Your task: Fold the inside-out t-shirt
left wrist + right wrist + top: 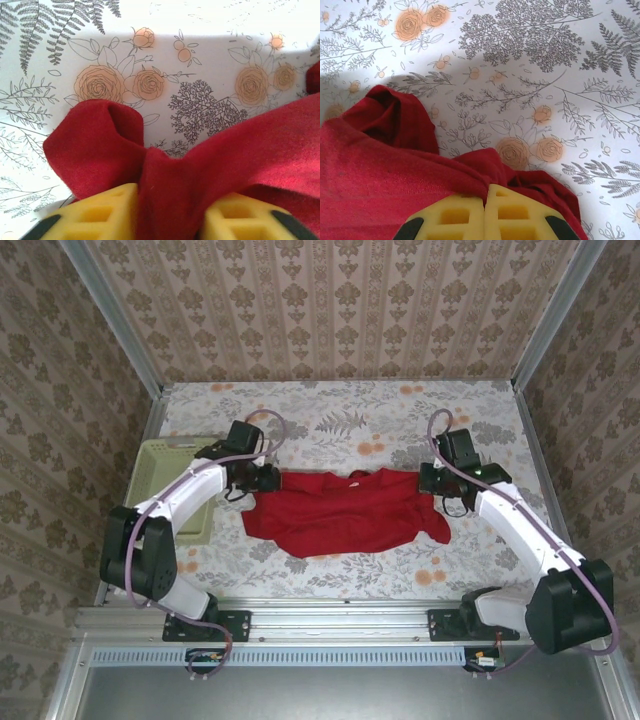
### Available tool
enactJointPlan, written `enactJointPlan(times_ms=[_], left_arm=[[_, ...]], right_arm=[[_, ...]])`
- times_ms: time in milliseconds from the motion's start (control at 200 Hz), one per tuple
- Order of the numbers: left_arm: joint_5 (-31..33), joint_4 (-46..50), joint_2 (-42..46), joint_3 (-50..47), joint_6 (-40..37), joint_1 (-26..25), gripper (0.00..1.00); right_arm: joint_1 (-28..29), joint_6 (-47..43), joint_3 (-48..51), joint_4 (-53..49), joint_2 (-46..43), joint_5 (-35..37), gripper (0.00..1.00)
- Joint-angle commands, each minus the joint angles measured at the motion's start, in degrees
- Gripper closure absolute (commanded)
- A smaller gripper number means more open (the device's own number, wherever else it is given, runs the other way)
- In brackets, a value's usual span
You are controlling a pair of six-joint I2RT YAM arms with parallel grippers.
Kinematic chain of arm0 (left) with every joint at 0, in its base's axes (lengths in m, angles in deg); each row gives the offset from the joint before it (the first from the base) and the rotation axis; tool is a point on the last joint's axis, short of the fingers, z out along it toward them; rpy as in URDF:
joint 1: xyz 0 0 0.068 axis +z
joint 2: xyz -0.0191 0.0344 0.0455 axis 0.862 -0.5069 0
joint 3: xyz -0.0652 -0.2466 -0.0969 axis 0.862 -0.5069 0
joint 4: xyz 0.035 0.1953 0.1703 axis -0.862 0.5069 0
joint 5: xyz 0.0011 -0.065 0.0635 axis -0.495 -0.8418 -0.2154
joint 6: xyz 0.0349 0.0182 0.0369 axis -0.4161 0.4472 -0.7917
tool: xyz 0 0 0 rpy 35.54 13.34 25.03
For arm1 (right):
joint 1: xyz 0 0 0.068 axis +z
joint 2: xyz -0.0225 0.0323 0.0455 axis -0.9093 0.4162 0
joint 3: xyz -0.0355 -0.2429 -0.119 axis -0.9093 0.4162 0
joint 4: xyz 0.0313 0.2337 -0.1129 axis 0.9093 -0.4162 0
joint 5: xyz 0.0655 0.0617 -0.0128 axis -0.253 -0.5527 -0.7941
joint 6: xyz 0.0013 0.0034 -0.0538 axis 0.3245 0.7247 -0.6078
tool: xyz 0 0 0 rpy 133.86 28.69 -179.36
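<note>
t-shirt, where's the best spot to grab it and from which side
Take the t-shirt by its bunched side edges, each gripper coming in from the outside. It lies spread wide, and at each end the cloth gathers into a thick fold, as at the left gripper, easier to pinch than the flat middle.

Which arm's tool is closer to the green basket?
Left. The left tool sits at the shirt edge close to the basket; the right tool is across the whole shirt from it.
</note>
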Motion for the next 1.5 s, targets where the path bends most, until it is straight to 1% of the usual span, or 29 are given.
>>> enactJointPlan(times_ms=[0,55,125,210,320,455,535,640,710,805,1040,1135,1225,1375,1435,1495], left_arm=[[0.9,-0.8,-1.2,1.6,-1.7,-0.1,0.57],[1.8,-0.9,-1.7,1.7,-2.2,-0.5,0.55],[4.8,-1.0,-1.8,1.5,-3.0,-1.9,0.52],[8.1,-1.3,-1.9,1.2,-3.6,-3.3,0.52],[7.6,-2.1,-3.3,0.6,-3.3,-3.3,0.52],[7.7,-0.8,-8.8,2.3,-2.8,-3.3,0.54],[6.8,-0.4,-12.2,3.7,-2.4,-2.9,0.62],[5.5,-0.6,-13.0,4.8,-2.0,-2.8,0.86],[5.7,-0.7,-10.6,5.6,-1.6,-2.8,1.00],[8.3,-0.6,-3.8,6.9,-1.8,-2.9,1.00],[13.5,-5.0,19.7,9.5,-2.5,-2.8,1.00],[14.7,-6.9,26.2,10.8,-2.9,-2.7,1.00],[15.4,-7.7,30.0,12.5,-4.0,-2.6,1.00],[18.3,-7.7,33.4,17.8,-6.0,-2.4,1.00],[18.3,-8.1,33.6,20.7,-7.3,-2.4,1.00],[18.1,-8.9,33.2,23.2,-8.7,-2.2,1.00]], right_arm=[[-0.3,-0.1,-0.6,2.7,2.0,-0.9,0.99],[-0.3,-0.2,-0.6,2.7,2.6,-0.8,0.98],[-0.3,-0.3,-0.5,2.9,3.1,-0.4,0.97],[-0.3,-0.4,-0.4,2.9,3.4,0.4,0.96],[-0.5,-0.6,-0.7,2.4,3.9,1.5,0.95],[-0.5,-0.9,-0.9,2.5,4.8,1.8,0.93],[-0.5,-0.9,-1.0,2.6,4.6,1.2,0.93],[-0.5,-1.1,-2.1,2.1,2.5,0.9,0.94],[-0.5,-1.7,-4.1,1.3,0.3,0.9,0.95],[-0.5,-2.7,-7.7,-1.3,-3.4,0.5,0.96],[-0.5,-3.2,-19.0,-6.2,-10.7,0.2,1.00],[-0.5,-2.7,-23.2,-6.7,-12.9,-0.7,1.00],[-0.5,-2.2,-26.0,-6.2,-15.0,-3.3,1.00],[0.3,-0.5,-28.7,-4.1,-17.0,-11.1,1.00],[3.1,-1.1,-28.7,-3.0,-17.7,-11.3,1.00],[8.1,-2.9,-28.5,-2.3,-18.3,-8.0,1.00]])
